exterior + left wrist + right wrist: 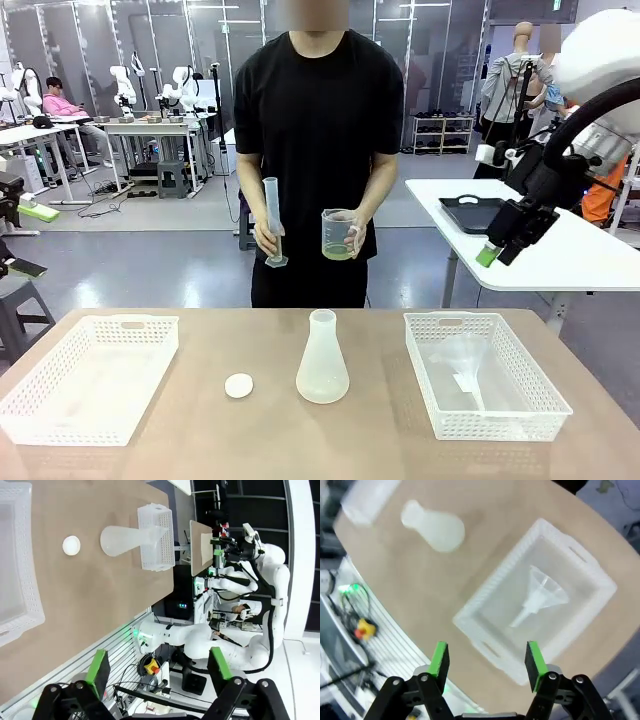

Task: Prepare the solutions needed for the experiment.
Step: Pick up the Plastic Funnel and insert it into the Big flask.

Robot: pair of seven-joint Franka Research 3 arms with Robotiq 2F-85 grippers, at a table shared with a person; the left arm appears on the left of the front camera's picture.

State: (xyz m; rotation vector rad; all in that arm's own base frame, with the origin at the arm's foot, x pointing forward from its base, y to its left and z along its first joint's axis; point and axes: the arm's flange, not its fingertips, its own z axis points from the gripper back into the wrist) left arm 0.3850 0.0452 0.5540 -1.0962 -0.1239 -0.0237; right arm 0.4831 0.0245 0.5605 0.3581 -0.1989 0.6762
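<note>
The solutions (337, 251) are a shallow layer of pale yellow liquid in a clear jug (338, 232), held in one hand by the person across the table. Their other hand holds a tall measuring cylinder (273, 222). A frosted conical flask (322, 360) (122, 540) (436, 526) stands upright at the table's middle, with a small white cap (238, 385) (71, 545) to its left. My right gripper (497, 252) (487, 662) hangs open and empty high above the right basket. My left gripper (157, 667) is open and empty, well away from the table's things.
A white basket (90, 378) (17, 575) lies at the table's left. Another white basket (487, 420) (485, 635) at the right holds a clear funnel (465, 365) (540, 597). Bare tabletop surrounds the flask and cap.
</note>
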